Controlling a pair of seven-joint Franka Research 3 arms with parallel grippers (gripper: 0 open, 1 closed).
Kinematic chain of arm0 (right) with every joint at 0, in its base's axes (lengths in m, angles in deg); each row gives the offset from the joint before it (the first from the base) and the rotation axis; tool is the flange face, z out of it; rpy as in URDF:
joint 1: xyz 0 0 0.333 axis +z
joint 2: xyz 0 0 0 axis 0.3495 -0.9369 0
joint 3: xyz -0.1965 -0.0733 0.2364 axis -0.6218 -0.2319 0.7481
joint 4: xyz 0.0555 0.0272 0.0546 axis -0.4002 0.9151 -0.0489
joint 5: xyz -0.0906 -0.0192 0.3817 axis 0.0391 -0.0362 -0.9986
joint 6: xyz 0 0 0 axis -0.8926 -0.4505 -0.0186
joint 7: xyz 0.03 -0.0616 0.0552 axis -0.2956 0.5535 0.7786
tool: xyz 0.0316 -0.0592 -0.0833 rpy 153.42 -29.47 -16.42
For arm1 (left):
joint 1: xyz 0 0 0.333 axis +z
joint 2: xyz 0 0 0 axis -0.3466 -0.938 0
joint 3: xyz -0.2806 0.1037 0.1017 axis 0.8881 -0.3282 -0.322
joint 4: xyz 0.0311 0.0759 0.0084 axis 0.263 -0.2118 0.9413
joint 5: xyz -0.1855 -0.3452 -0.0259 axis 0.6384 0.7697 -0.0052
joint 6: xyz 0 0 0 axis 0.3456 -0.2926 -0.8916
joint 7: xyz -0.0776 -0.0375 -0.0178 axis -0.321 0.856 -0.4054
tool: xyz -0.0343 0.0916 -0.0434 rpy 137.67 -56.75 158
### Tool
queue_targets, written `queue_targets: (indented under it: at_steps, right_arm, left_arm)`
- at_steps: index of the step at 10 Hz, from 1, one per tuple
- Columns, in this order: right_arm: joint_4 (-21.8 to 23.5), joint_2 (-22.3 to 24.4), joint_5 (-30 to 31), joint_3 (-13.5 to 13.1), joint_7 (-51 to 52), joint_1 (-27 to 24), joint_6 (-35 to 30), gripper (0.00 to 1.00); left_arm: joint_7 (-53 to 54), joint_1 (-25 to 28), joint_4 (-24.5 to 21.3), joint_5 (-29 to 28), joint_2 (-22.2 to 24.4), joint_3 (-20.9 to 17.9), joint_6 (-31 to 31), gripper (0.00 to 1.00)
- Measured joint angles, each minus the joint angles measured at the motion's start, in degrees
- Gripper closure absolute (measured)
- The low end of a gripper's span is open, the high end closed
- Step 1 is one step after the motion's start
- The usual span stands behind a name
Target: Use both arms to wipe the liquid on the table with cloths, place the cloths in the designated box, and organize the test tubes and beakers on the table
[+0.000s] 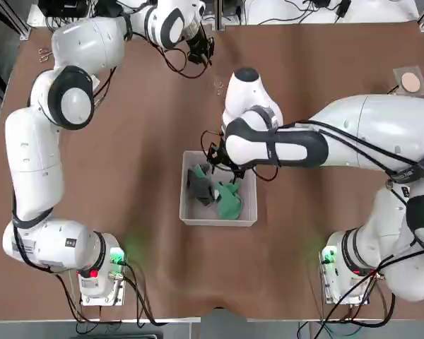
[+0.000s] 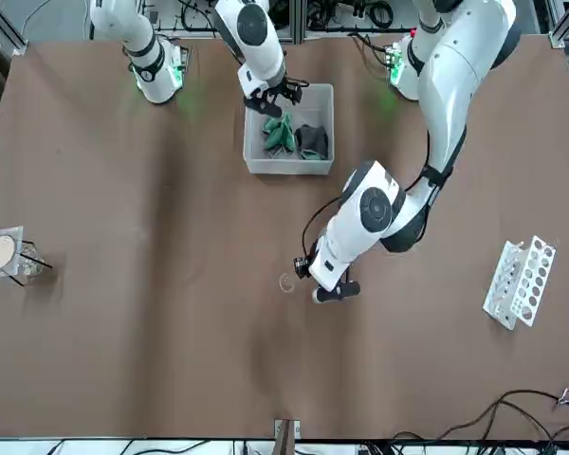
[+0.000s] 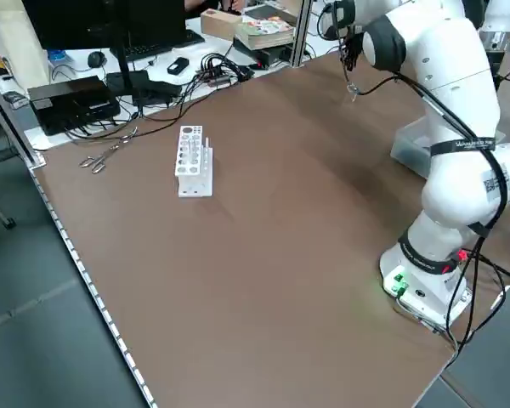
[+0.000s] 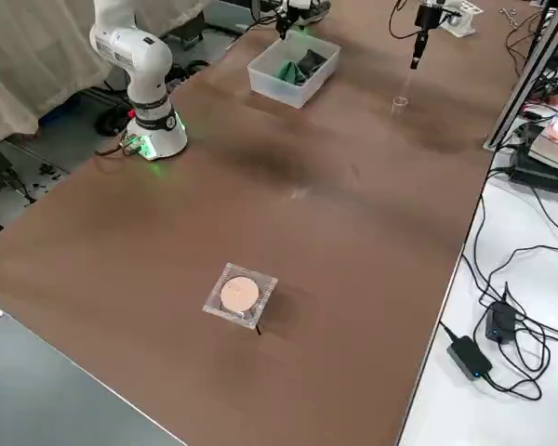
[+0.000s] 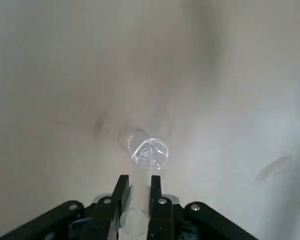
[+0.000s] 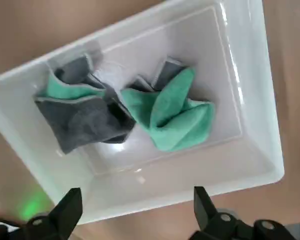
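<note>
My left gripper is shut on a thin clear test tube, held above the far middle of the table. A small clear ring shows just beside that gripper; I cannot tell whether it is the tube's lower end or a separate piece. Over the far edge of the translucent bin my right gripper hangs open, holding nothing. Inside the bin lie the dark grey cloth and the green cloth. A tripod with a square gauze on top stands at the far right.
The white perforated rack stands toward my left side of the table, away from both grippers. Scissors lie near the table's far left corner. Cables, books and black equipment sit on the neighbouring desk beyond the far edge.
</note>
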Motion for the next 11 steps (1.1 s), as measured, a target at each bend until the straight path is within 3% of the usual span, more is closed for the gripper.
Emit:
queue_targets:
  at_steps: [3,5,8,11]
  right_arm:
    - [-3.9,0.0,2.2,-2.3,2.4,-5.4,-2.8,0.01]
    - [-7.0,0.1,2.8,-4.6,12.2,-12.3,-7.4,0.01]
    - [-9.9,0.1,2.9,-5.8,32.9,-21.9,-9.0,0.01]
    - [-13.1,-0.1,3.0,-5.7,53.1,-26.6,-8.4,0.01]
  left_arm:
    - [0.0,0.4,0.5,0.0,6.0,0.0,9.0,0.78]
    - [0.0,1.3,0.8,0.0,12.6,-1.2,18.5,0.78]
    - [5.2,1.9,0.6,-0.1,19.6,-7.3,26.3,0.78]
    - [2.8,2.1,0.3,-0.2,21.1,-13.9,31.3,0.76]
